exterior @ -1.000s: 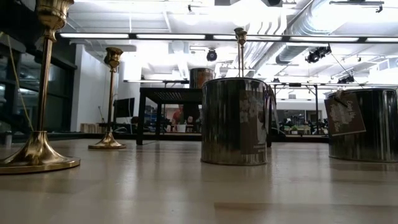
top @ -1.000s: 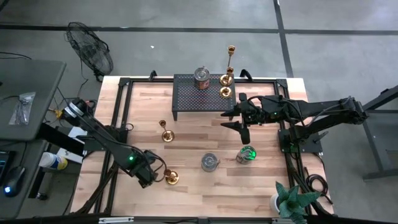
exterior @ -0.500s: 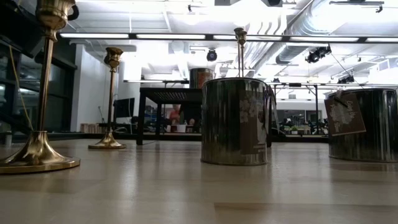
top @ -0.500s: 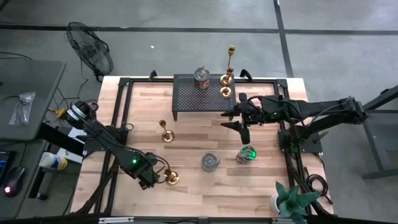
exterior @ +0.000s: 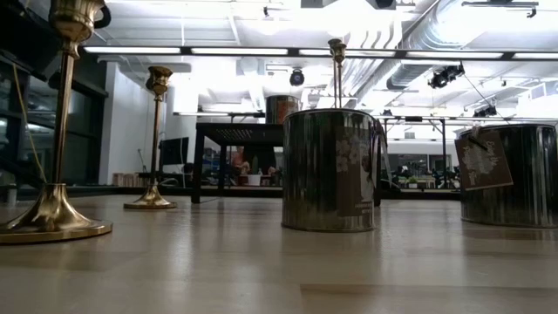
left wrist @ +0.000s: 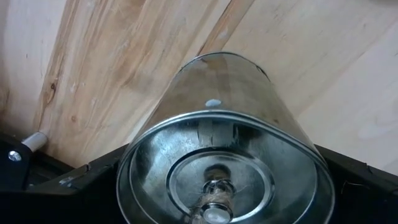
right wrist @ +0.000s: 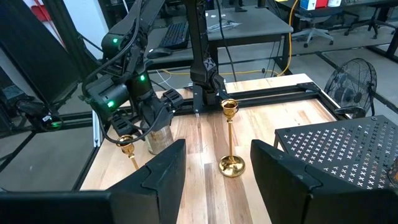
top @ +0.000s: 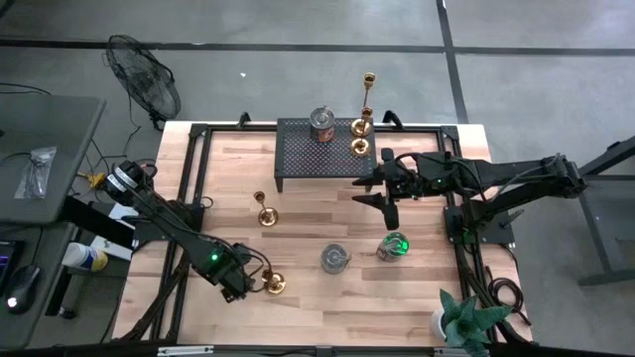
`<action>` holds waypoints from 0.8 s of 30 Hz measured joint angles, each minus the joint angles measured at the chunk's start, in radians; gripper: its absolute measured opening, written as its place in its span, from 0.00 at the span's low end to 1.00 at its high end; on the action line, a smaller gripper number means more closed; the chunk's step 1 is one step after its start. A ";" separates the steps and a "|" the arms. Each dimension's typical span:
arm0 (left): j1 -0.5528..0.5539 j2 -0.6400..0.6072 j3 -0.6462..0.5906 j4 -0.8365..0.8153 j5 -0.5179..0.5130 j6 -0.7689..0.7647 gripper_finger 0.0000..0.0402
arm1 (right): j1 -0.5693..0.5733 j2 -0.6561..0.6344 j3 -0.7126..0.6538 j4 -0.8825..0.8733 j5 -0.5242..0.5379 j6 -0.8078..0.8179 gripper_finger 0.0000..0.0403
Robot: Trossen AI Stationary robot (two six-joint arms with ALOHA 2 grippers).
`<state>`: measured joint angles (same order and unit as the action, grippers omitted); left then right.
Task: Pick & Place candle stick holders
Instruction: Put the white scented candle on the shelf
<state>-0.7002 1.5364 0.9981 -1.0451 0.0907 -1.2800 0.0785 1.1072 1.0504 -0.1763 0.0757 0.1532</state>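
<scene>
My left gripper (top: 238, 280) points down near the table's near left and stands open over a squat silvery cup (left wrist: 217, 143), one dark finger (left wrist: 68, 186) on each side of it. The right wrist view shows that cup (right wrist: 160, 139) standing on the table under the gripper. A brass candlestick (top: 275, 285) stands just to its right. Another brass one (top: 265, 212) and two silvery cups (top: 335, 259) (top: 395, 245) stand on the table. My right gripper (top: 367, 190) hovers open and holds nothing, in front of the black stand (top: 308, 159). My left gripper comes at the silvery cup from above, its fingers beside opposite sides of the cup's rim (left wrist: 134, 168). I cannot tell whether they touch it. The cup stands upright with its base on the table.
The black perforated stand bears a silvery cup (top: 321, 124) and two brass candlesticks (top: 361, 147), one of them tall (top: 367, 99). A potted plant (top: 464, 319) stands at the near right corner. A fan (top: 144, 84) stands beyond the far left corner.
</scene>
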 joint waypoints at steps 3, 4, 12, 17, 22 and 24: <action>0.000 0.000 0.000 0.000 0.009 -0.003 0.97 | 0.000 0.000 0.000 0.000 0.000 0.000 0.43; 0.000 0.000 0.000 0.000 0.008 -0.003 0.97 | 0.000 0.000 0.000 0.000 0.000 0.000 0.43; 0.000 0.000 0.000 0.000 0.008 -0.007 0.89 | 0.000 0.000 0.000 0.000 0.000 0.000 0.43; 0.000 -0.001 0.000 0.002 0.008 -0.007 0.89 | 0.000 0.000 0.000 0.000 0.000 0.000 0.43; 0.000 -0.001 0.000 0.002 0.012 -0.009 0.89 | 0.000 0.000 0.000 0.000 0.000 0.000 0.43; 0.000 -0.002 0.000 0.002 0.016 -0.011 0.90 | 0.000 0.000 0.000 0.000 0.000 0.000 0.43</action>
<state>-0.7002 1.5341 0.9981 -1.0435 0.1068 -1.2907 0.0784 1.1072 1.0504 -0.1761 0.0761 0.1532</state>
